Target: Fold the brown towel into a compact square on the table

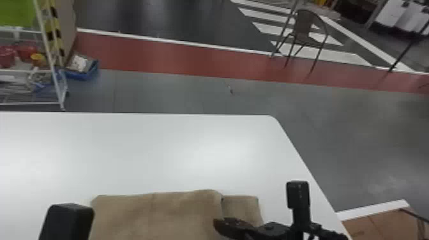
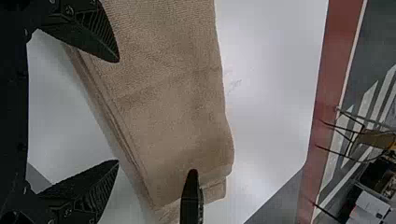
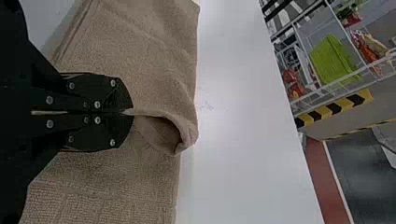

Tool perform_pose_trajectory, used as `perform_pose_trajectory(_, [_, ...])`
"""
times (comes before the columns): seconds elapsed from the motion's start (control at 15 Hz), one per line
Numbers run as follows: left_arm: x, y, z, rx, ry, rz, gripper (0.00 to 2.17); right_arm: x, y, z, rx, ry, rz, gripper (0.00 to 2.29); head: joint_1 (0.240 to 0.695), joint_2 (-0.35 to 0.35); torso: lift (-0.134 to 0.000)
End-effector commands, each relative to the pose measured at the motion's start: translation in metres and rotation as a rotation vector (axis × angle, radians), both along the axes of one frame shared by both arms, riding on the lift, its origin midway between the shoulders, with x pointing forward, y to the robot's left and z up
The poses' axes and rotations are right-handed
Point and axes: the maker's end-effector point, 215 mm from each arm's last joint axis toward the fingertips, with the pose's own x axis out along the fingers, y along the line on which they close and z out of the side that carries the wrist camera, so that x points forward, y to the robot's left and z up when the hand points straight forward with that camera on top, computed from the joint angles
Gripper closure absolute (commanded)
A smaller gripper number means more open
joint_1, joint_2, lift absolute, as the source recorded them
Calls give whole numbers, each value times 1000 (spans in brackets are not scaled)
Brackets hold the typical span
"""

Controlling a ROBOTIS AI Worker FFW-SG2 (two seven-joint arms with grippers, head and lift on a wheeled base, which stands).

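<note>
So we've got the brown towel (image 2: 173, 102) lying on the desk (image 1: 143, 150), already layered, right below our left fingers (image 2: 88, 189). Those are spread apart with nothing between them, probably so they can steady the cloth or grab another bit. Our right fingers (image 3: 105, 133) are clenched on a pinch of the top layer, and it curls up just past their tips. We figure that grip is there to pull one layer over without dragging the whole stack, and a shallow pinch could slip.
</note>
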Motion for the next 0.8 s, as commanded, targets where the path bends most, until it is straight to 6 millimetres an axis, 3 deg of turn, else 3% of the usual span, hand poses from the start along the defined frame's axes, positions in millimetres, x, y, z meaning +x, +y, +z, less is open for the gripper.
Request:
perform_pose_trajectory(0.0, [11, 7, 8, -6, -44, 30, 134, -13, 4, 22, 65, 2, 0, 1362, 695, -350, -123])
perform_pose_trajectory(0.13, [20, 15, 14, -7, -74, 56, 134, -19, 6, 41, 77, -17, 5, 1362, 695, -340, -123])
perform_pose_trajectory(0.4, [41, 26, 39, -7, -201, 118, 134, -27, 7, 56, 79, -21, 9, 1359, 695, -305, -123])
perform_pose_trajectory(0.53, [45, 30, 40, 3, -216, 131, 134, -35, 6, 73, 99, -42, 10, 1362, 695, -295, -123])
perform_pose_trajectory(0.73, [44, 27, 38, 3, -211, 127, 134, -37, -8, 81, 94, -47, -14, 1359, 695, -286, -123])
